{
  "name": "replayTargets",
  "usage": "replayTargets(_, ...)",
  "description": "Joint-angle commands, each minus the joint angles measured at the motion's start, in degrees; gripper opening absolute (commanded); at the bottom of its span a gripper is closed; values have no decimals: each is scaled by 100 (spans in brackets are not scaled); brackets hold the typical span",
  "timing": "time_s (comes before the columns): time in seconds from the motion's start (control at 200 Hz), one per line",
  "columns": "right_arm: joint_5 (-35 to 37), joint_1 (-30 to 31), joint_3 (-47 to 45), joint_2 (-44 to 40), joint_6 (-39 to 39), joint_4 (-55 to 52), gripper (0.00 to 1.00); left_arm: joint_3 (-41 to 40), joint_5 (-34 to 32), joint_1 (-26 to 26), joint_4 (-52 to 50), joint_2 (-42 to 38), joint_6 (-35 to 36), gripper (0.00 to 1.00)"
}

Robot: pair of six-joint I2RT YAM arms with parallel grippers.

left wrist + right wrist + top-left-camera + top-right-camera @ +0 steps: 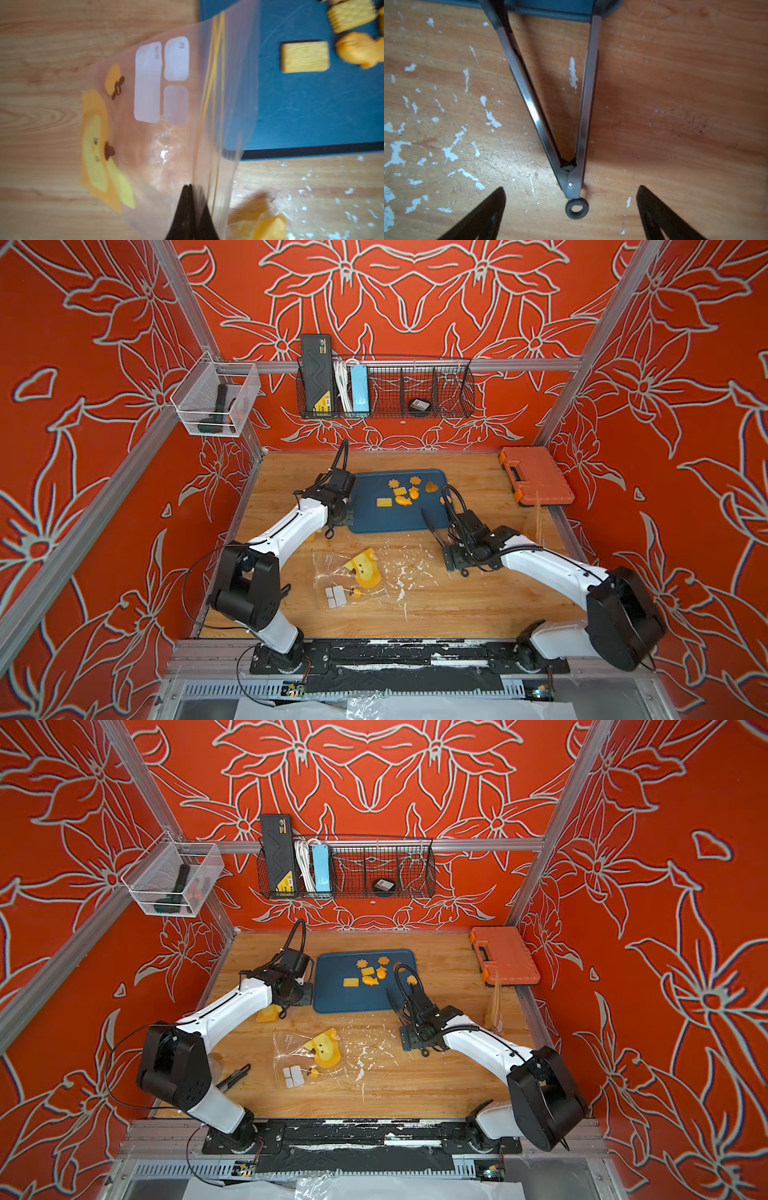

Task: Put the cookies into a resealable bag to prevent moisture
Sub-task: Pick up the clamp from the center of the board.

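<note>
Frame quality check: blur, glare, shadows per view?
Left wrist: blurred in parts, the resealable bag smeared with a glare spot, the cookies soft. Right wrist: sharp; the tongs throw a dark shadow on the table. Both top views: even light, colour fringing on the wall pattern.

No legible txt — bag (166,128) labels blurred, box (316,373) sticker too small

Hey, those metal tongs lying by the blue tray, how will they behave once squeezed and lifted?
The tongs look stiff but probably springy: their arms stand spread in a V. The shiny steel may slip in the open right tool. Gripped at the hinge, the long arms could droop.
</note>
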Motion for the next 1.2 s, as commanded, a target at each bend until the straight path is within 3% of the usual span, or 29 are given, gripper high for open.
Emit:
replayTargets(0.0, -31, -42, 121, 289, -258, 268, 98, -218, 1150, 210, 764, -269, 41, 0)
replayTargets(0.225, 23, -228, 343, 926, -450, 384, 95, -711, 1553, 482, 1250, -417, -30, 0)
replayTargets(0.626, -47, -256, 428, 1480, -573, 905, 86, -836, 1426, 586, 1347, -447, -120, 0)
replayTargets(0.996, -400, -464, 386, 1707, -518, 1034, 67, -454, 1069, 649, 987, -154, -728, 0)
replayTargets(1.196, -328, -472, 186, 1298, -485, 1139, 56, -297, 1463, 649, 1030, -142, -606, 0)
